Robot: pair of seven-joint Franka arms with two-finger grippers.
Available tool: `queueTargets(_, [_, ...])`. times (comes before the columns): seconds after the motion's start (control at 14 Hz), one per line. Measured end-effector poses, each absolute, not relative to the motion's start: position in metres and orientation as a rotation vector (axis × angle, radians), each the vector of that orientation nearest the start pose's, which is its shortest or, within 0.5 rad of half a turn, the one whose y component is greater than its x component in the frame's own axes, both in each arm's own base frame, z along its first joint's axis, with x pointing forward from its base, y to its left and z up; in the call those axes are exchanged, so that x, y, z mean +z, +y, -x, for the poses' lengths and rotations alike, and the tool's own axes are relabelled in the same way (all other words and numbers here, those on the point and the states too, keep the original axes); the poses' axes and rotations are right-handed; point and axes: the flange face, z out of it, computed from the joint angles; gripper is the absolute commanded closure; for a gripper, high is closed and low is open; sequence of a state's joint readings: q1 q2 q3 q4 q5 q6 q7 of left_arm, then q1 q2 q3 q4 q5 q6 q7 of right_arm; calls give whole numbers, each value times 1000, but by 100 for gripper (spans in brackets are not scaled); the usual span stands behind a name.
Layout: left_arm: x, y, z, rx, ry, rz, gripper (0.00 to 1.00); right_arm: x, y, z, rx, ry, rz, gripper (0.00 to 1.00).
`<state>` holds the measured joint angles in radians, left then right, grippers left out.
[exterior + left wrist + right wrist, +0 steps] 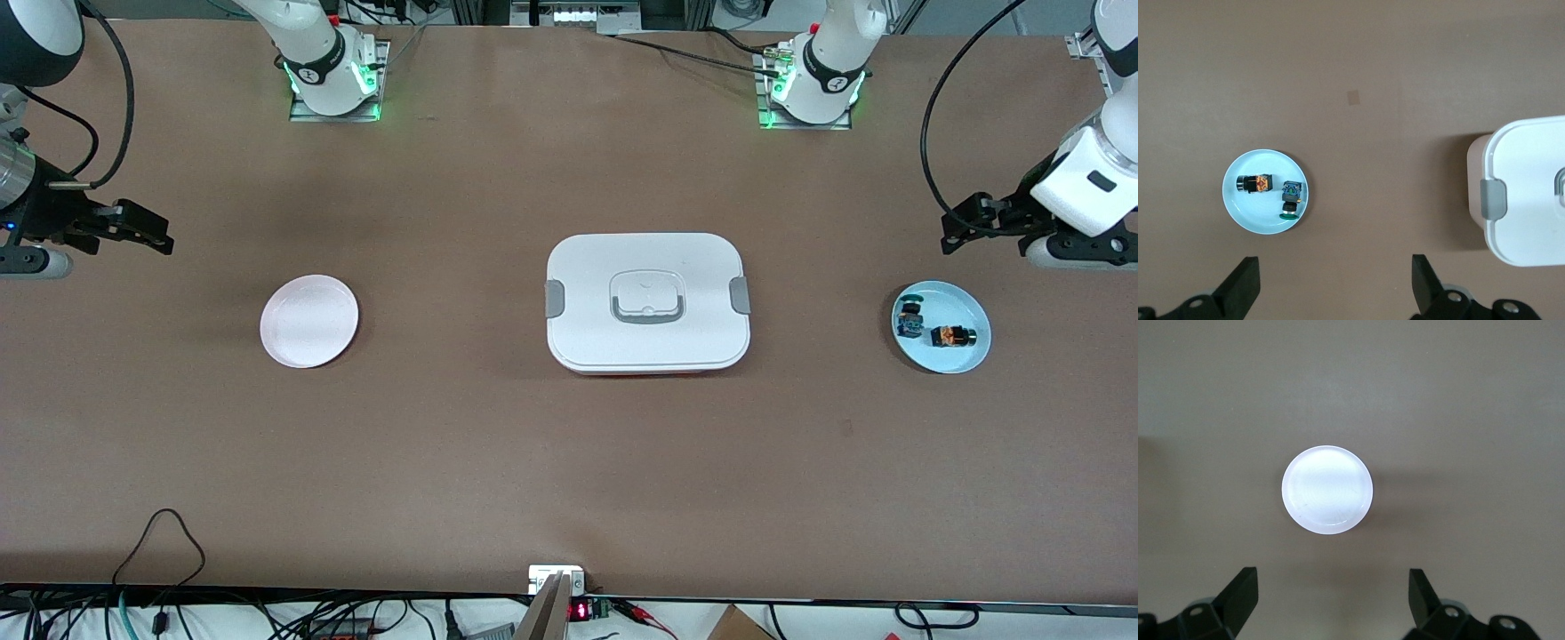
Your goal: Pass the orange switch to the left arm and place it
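two grippers wait high with jaws spread: left gripper (pixel 965 227) near the blue plate (pixel 969 360) holding the orange switch (pixel 953 336), right gripper (pixel 147 233) near the white plate (pixel 284 342). left should descend squarely, avoiding the green-capped switch (pixel 909 317), then clear the box (pixel 647 302).

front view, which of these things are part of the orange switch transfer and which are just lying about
Part of the job:
- orange switch, on the light blue plate
- box, mid-table, the thing to avoid
- left gripper, open, over the table by the blue plate
- right gripper, open, waiting at its end of the table

Lying about:
- blue-and-green switch, same plate
- white plate, possibly the destination
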<state>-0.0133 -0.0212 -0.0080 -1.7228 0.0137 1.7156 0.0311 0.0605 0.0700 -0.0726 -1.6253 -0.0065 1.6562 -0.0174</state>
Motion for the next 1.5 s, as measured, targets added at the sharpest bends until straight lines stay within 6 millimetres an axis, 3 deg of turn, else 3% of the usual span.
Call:
queueTargets(0.93, [581,-17,-551,38,127,3125,0,566,-6,-579,62,-10,3152,0])
queueTargets(1.5, [587,-20,-561,11,133,3125,0,566,-6,-579,62,-10,3152,0])
